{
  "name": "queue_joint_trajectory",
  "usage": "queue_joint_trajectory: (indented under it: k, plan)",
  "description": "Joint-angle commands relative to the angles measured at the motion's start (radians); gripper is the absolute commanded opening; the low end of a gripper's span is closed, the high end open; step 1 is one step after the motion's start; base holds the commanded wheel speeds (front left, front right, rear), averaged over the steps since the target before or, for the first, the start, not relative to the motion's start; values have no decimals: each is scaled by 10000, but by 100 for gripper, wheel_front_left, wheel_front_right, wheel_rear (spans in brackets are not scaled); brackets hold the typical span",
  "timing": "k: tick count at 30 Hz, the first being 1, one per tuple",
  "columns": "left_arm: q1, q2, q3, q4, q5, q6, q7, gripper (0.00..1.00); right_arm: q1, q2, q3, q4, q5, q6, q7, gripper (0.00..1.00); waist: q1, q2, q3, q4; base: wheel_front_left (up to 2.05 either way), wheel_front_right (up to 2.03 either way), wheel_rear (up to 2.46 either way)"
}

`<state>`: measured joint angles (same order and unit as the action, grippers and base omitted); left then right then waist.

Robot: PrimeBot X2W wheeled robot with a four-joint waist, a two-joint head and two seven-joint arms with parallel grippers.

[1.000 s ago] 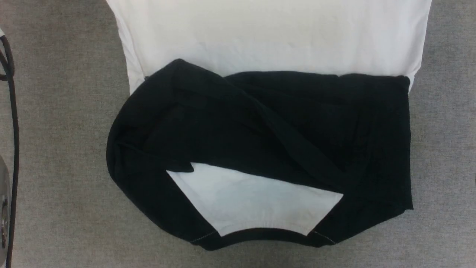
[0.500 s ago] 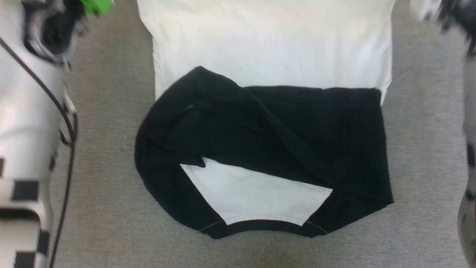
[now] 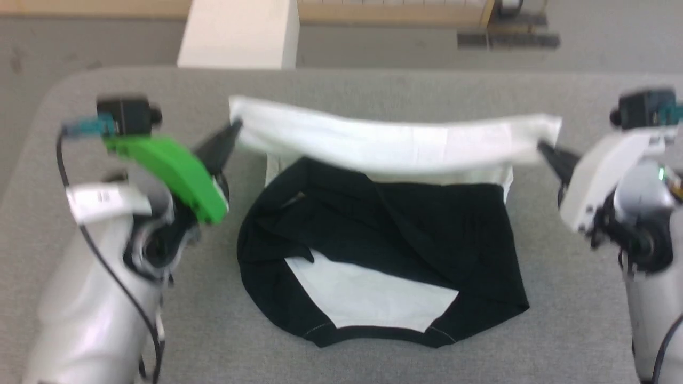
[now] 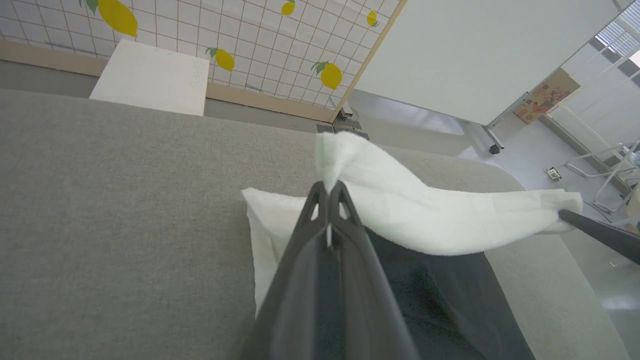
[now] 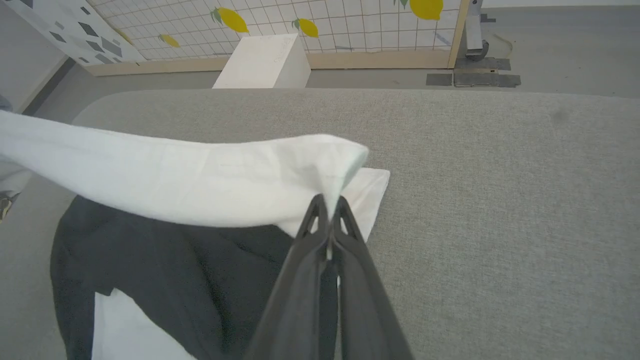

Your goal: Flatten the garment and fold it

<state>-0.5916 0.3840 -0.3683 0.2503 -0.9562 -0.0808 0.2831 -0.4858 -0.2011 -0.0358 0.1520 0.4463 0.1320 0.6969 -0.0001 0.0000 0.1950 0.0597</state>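
Garment, head view: the garment (image 3: 400, 224) lies mid-table on the grey table (image 3: 565, 320), black sleeves (image 3: 427, 213) crossed over the white body, neckline (image 3: 379, 333) toward the table's near edge.
Hem, head view: the white hem (image 3: 389, 144) is up off the table on the far-edge side, and look at that line, a taut band running from the table's left side to its right. That is the long axis.
Left gripper, head view: the left gripper (image 3: 235, 127) has the hem corner on the table's left side, jaws pressed together on cloth.
Right gripper, head view: the right gripper (image 3: 541, 145) has the opposite corner on the table's right side, also pinching.
Left wrist view: the left gripper (image 4: 328, 187) is closed tight on a bunched white corner. The hem (image 4: 425, 215) sags across to the right gripper (image 4: 562, 213), and black cloth shows beneath it.
Right wrist view: the right gripper (image 5: 329, 200) is nipped shut on its corner, the hem (image 5: 200, 185) stretches away over the black sleeves (image 5: 175, 270), and a lower white layer lies flat on the table (image 5: 500, 200).
Coming move: this is probably a fold toward the table's near edge. The rest of the garment lies on the near-edge side of both jaws, under the raised band. Neither arm is nearer, so they would need to travel together to keep the band parallel to that edge.
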Motion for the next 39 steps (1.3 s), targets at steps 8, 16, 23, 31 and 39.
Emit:
queue_joint_trajectory:
  k: [8,16,23,31,39]
  plan:
    - [2664,13,270,-1368,-606,704,-409,0,1849,365,-359,-799,200,-13,264,0,1,0,-1562,156,0,0,0]
    - [4389,-114,323,-1829,-1042,1185,-508,0,3180,726,-757,-1305,413,-13,449,0,1,0,-1509,178,0,0,0]
    - [5111,-316,213,-1227,-1311,1303,-475,0,3908,957,-793,-1019,209,-13,260,0,1,0,-1342,108,0,0,0]
    - [5116,-479,135,-370,-1384,1327,-468,0,4397,1012,-587,-233,50,-13,-14,0,1,0,-1128,89,0,0,0]
    - [5279,-299,298,-160,-1383,1626,-485,0,4570,894,-488,0,103,-13,-187,0,1,0,-1192,28,0,0,0]
